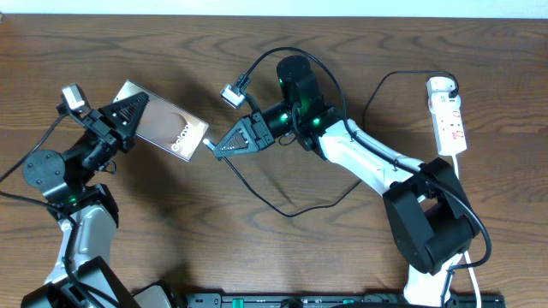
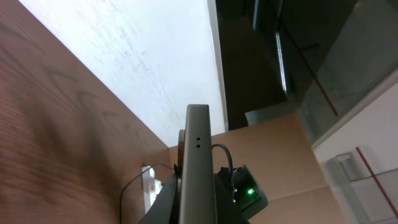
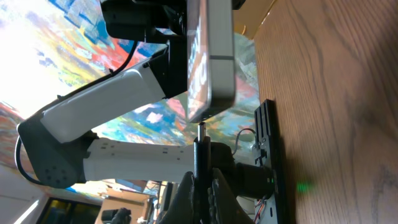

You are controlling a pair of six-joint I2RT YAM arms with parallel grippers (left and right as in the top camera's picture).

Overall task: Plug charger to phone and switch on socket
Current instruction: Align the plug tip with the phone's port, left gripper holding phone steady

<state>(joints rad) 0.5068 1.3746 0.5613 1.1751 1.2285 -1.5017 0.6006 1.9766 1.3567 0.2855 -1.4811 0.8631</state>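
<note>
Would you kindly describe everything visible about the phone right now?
The phone is a flat, light pinkish-grey, glossy slab with a silvery frame, white "Galaxy" lettering and a brownish oval on its face. The left gripper is shut on one short end, holding it off the wooden table. Its free end faces the right gripper, whose charger plug tip sits right at that edge; whether it is inserted cannot be told.

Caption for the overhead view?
Left gripper holds the phone while right gripper aims the charger plug at its end.

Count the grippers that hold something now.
2. The left gripper, at left, holds the phone; the right gripper, near centre, holds the charger. Neither is hidden.
</note>
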